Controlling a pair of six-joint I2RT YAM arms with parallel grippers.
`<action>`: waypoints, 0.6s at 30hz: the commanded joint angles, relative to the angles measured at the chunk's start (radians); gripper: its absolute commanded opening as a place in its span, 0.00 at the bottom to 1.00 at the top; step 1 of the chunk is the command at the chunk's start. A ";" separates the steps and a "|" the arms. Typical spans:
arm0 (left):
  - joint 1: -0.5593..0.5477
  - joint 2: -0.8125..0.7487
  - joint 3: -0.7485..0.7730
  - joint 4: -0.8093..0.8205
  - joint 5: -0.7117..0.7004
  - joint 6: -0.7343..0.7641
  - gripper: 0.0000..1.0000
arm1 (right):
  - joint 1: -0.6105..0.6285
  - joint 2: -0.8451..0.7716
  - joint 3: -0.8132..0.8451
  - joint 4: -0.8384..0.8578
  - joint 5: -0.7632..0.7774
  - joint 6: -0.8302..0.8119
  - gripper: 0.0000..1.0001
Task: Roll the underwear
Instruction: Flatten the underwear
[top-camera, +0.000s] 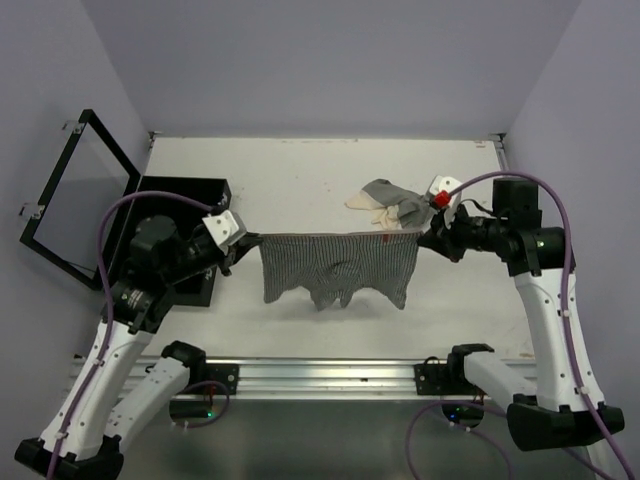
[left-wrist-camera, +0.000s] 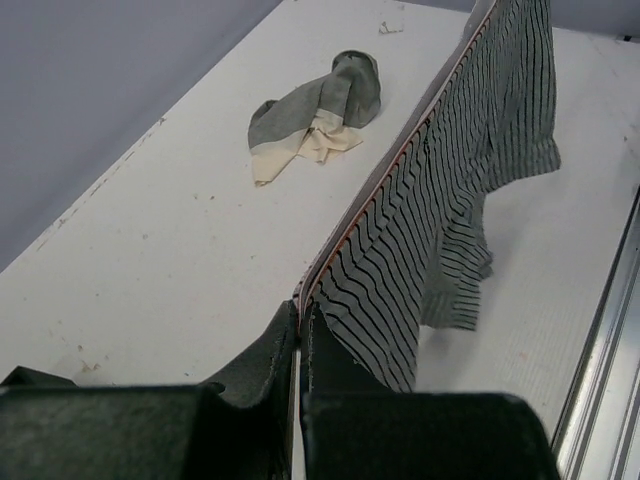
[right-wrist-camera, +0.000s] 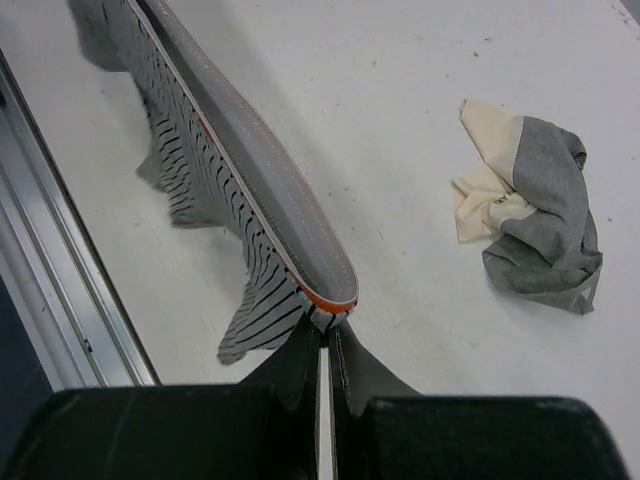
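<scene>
Left hand (top-camera: 238, 250), right hand (top-camera: 425, 238) pinch underwear (top-camera: 340, 265) stretched between.

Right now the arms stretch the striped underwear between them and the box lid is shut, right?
No: the lid stands open, as the top view shows. The left end effector and right end effector do stretch the striped underwear between them.

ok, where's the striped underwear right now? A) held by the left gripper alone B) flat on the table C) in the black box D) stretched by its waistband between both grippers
D: the left gripper and the right gripper each pinch one waistband end of the striped underwear, taut between them.
</scene>
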 joint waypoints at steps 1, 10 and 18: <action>0.005 0.030 -0.001 0.007 -0.013 -0.077 0.00 | -0.005 0.059 0.001 0.055 0.029 0.025 0.00; 0.002 0.554 0.039 0.155 -0.131 -0.152 0.00 | 0.099 0.601 0.069 0.147 0.107 0.129 0.01; 0.025 0.721 0.054 0.153 -0.189 -0.046 0.30 | 0.087 0.755 0.090 0.154 0.337 0.223 0.43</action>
